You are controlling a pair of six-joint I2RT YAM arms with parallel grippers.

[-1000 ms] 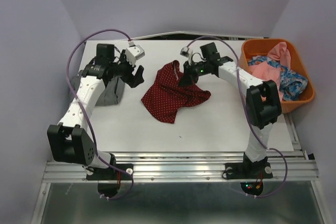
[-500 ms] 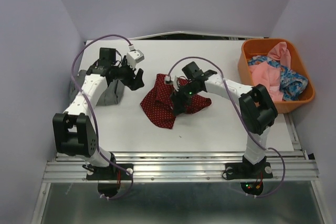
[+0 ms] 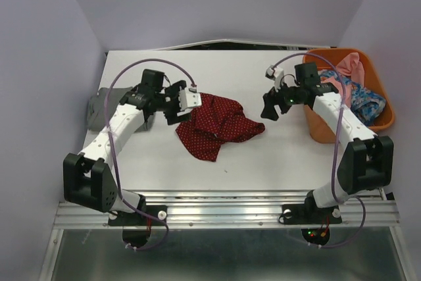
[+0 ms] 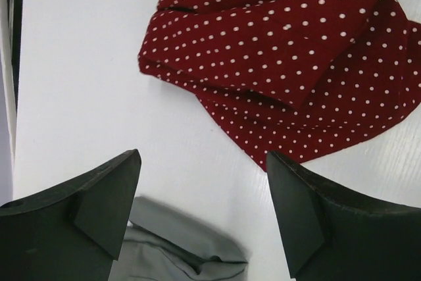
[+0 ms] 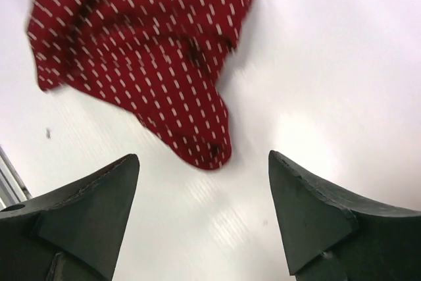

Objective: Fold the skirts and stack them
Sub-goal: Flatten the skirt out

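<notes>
Located the grey skirt [image 3: 99, 104] well left of the dark red dotted skirt [image 3: 220, 123], bunched compactly and judged already folded. Located the left gripper [image 4: 202, 156] just left of the red skirt's left edge, hovering between it and the grey skirt. Recorded this claw as released: jaws wide apart, gripping nothing. Found the red skirt itself crumpled in loose overlapping layers on the white table [image 3: 276, 156], not yet folded. Located the right gripper [image 5: 204, 157] right of the red skirt, apart from it and over bare table. Recorded this claw as released too, holding nothing. Located the orange basket [image 3: 317, 128] well right of the red skirt, with the blue floral skirt [image 3: 365, 103] inside, beside a pink cloth [image 3: 347, 69].

Judged the task early: at most one of three skirts folded, one laid out unfolded, one not yet taken out, no stack begun.

Saw the grey skirt only in part, covered by the left arm from above and cut off at the lower edge of the left wrist view. Could not confirm its fold quality. Could not separate the tangled basket contents, nor tell the pink cloth's kind. Noted motion blur across the right wrist view, smearing the white dots into streaks.
</notes>
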